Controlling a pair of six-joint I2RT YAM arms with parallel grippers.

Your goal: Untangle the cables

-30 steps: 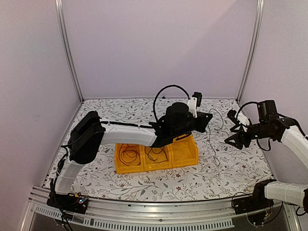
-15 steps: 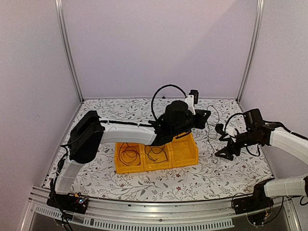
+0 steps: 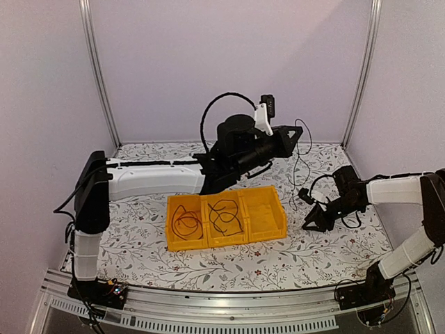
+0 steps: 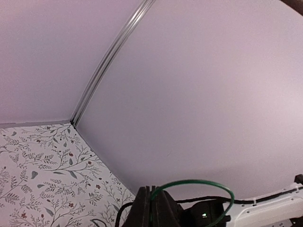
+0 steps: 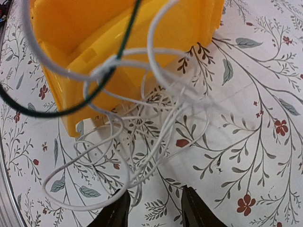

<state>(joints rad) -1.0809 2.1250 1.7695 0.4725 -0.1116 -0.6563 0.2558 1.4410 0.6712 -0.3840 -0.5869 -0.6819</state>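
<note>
Yellow three-part bin (image 3: pixel 227 241) sits mid-table (image 3: pixel 135 233), on the flowered cloth. Its left compartment holds a reddish cable (image 3: pixel 186 223) in a loose coil, and its middle compartment holds a black cable (image 3: pixel 226 218), also coiled.

High above the bin's far right corner hangs the left gripper (image 3: pixel 299 131). Its wrist view shows the fingers (image 4: pixel 144 210) pressed tight together, clenched on the green cable (image 4: pixel 194 180), which arches out of them in a loop. From the top view a thin strand drops from that gripper towards the table, just off the bin's right end.

Low on the table, just right of the bin's right end, sits the right gripper (image 3: pixel 314 217). In its wrist view the jaws stand apart, released, with nothing pinched between them. The white cable (image 5: pixel 109 60) hangs in a loose tangle above the cloth near the bin's outer corner. A few of its loops reach down between the two fingertips (image 5: pixel 118 210) without being clamped. The green cable crosses over this white tangle, running up past the bin's wall, and the two touch where a white strand wraps across it near the bin's corner. Whether they are knotted there cannot be told.
</note>
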